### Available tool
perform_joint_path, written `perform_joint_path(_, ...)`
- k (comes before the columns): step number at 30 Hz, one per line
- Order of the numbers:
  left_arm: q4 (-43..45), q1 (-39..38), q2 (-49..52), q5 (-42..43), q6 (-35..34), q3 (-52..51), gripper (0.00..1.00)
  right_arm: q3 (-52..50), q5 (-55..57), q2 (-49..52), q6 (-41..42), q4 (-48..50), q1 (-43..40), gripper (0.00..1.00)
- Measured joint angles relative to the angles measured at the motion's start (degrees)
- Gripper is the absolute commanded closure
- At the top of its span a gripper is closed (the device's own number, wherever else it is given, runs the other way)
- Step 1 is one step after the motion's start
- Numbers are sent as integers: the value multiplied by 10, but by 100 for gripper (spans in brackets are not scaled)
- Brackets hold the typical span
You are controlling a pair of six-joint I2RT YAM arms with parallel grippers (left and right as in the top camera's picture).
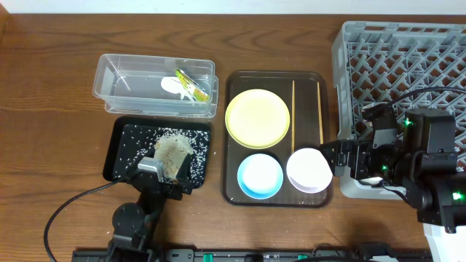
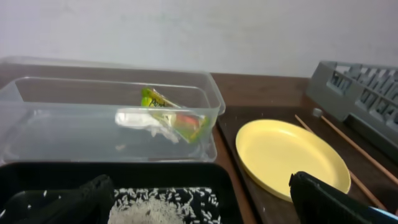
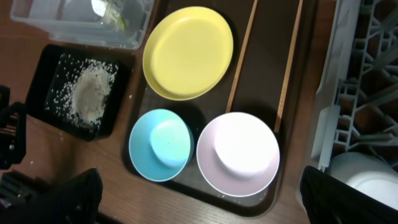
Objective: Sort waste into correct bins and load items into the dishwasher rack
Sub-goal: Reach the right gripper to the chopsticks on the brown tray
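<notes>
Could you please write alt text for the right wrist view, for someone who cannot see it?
A dark brown tray holds a yellow plate, a light blue bowl, a pinkish-white bowl and two chopsticks. A black tray of rice lies to its left, a grey rack to its right.

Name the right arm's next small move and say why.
Probably lower the open right gripper onto the rim of the pinkish-white bowl. The gripper is empty and hovers right by that bowl, which sits on the brown tray beside the dishwasher rack. The wrapper and rice already lie in bins.
</notes>
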Motion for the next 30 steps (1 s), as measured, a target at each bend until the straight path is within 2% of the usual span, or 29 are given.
perform_joint_path(25, 5, 0, 0, -2, 2, -2, 8, 0, -2, 0, 7, 0, 0, 1)
perform_joint_path(30, 5, 0, 0, -2, 2, -3, 7, 0, -33, 0, 34, 46, 0, 1)
